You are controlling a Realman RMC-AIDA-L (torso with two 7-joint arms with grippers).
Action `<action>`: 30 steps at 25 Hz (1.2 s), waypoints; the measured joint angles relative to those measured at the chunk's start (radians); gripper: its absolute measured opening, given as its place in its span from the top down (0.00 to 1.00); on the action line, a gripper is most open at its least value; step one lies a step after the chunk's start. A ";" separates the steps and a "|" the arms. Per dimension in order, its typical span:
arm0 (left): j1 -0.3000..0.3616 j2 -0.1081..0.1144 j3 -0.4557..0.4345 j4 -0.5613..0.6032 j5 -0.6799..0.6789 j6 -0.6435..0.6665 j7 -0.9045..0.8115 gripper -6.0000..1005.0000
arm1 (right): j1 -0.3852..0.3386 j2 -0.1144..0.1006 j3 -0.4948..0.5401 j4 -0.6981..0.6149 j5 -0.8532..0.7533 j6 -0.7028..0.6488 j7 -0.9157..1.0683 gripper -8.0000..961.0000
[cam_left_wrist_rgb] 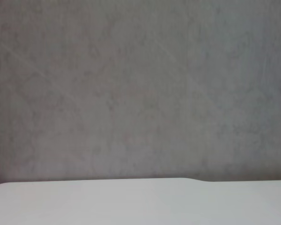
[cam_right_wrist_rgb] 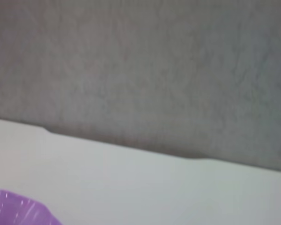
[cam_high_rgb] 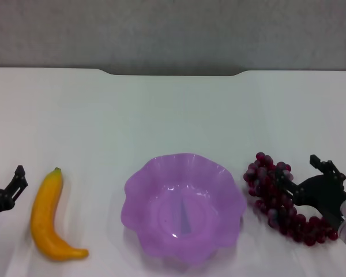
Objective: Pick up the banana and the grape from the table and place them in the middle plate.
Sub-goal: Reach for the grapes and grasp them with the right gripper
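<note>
Purple translucent plastic, scalloped at the rim: middle plate [cam_high_rgb: 139, 193]. Sits on the white table [cam_high_rgb: 161, 115] and holds nothing yet. At its 9 o'clock, a little apart: banana [cam_high_rgb: 51, 214], flat on the surface, green tip toward 12. At its 3 o'clock, close to the rim: grape [cam_high_rgb: 277, 199], a lumpy dark bunch trailing off toward 4.

Right gripper [cam_high_rgb: 300, 172]: reaches in from 4 o'clock, spread wide, clamps nothing. One black finger across the top of the bunch, the other clear on its 2 o'clock side. Left gripper [cam_high_rgb: 8, 187]: waits at the banana's 9 o'clock, near but apart, mostly cut off at the edge. Released, not clenched.

Likely trouble on the grape side: pinching only a few outer berries if closed this shallow, with the rest left dangling or torn loose in the lift. Also shoving the bunch into the rim and sliding the light plate toward 9. Also clipping the wavy rim on a low carry.

On the banana side: slipping or pivoting of the smooth curve if gripped near one end. Possibly a clash of both arms over the plate.
</note>
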 joint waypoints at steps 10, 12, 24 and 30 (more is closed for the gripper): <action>0.001 0.001 -0.004 0.001 0.000 -0.004 0.001 0.12 | -0.229 -0.022 0.310 0.559 -0.001 0.528 -0.378 0.09; 0.000 0.002 -0.004 0.001 0.000 -0.005 0.001 0.12 | -0.241 0.003 0.395 0.625 -0.001 0.683 -0.413 0.09; -0.005 0.003 -0.005 0.001 -0.023 -0.005 0.009 0.12 | -0.073 0.028 0.691 0.629 0.012 1.337 -0.331 0.09; -0.013 0.002 -0.004 0.001 -0.023 -0.005 0.010 0.12 | -0.049 0.030 0.695 0.570 0.012 1.334 -0.335 0.10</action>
